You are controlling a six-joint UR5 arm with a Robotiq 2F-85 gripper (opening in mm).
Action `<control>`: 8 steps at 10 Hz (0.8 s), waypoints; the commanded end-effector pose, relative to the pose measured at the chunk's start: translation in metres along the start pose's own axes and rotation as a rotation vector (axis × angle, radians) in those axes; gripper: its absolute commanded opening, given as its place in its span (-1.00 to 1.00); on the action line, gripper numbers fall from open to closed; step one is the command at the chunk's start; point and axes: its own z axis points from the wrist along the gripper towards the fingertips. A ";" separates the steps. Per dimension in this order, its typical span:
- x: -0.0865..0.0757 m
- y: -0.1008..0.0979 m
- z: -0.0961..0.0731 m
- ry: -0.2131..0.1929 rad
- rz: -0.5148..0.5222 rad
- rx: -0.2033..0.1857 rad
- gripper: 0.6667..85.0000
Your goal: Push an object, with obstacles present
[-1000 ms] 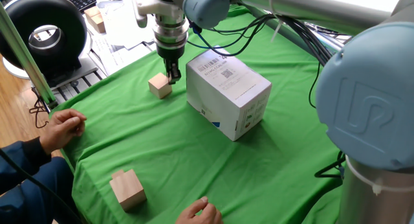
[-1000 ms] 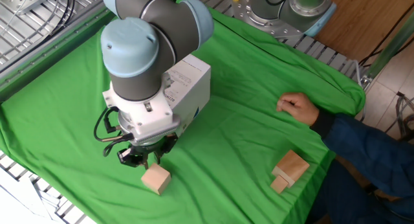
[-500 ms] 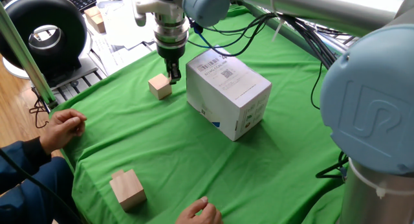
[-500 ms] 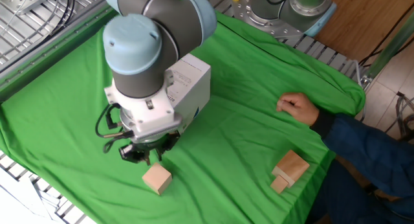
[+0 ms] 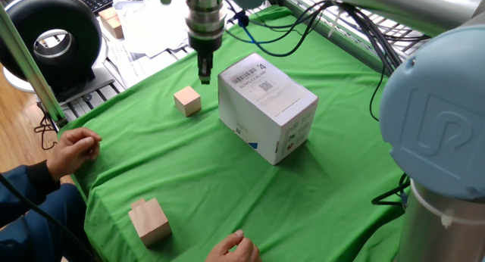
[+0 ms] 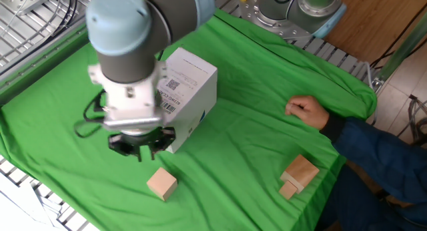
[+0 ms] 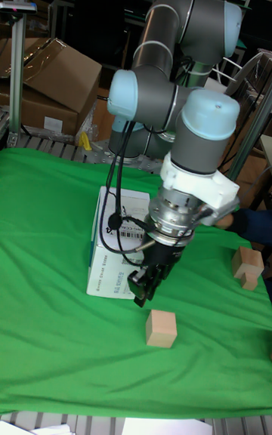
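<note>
Above the green cloth [image 5: 227, 179], my gripper [image 5: 204, 75] hangs w/ fingers apart, holding nothing. Small cube [image 5: 187, 101] sits beside the white box [image 5: 267, 107], not touching. The other fixed views show my fingertips; tall view shows them too.

1. The tool [image 5: 204, 74] points straight down from the wrist, its two dark fingers [image 7: 145, 284] side by side with a gap visible between them.
2. The fingertips hang in the air, clear of the green-covered tabletop [image 5: 227, 179], touching nothing.
3. The grey wrist joint with its pale blue cap [image 6: 117, 21] sits directly above the tool; a white flange ring [image 7: 198, 187] joins the two.
4. Black cables [image 7: 121, 220] loop from the wrist down beside the tool.
</note>
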 end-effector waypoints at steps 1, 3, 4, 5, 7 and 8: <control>-0.001 -0.021 -0.010 -0.027 0.178 0.019 -0.33; 0.002 -0.032 -0.009 -0.021 0.212 0.059 -0.45; 0.006 -0.034 -0.009 -0.008 0.240 0.067 -0.48; 0.012 -0.030 -0.009 0.018 0.280 0.054 -0.48; 0.004 -0.017 -0.009 -0.007 0.353 0.001 -0.48; -0.001 -0.014 -0.009 -0.024 0.405 -0.015 -0.49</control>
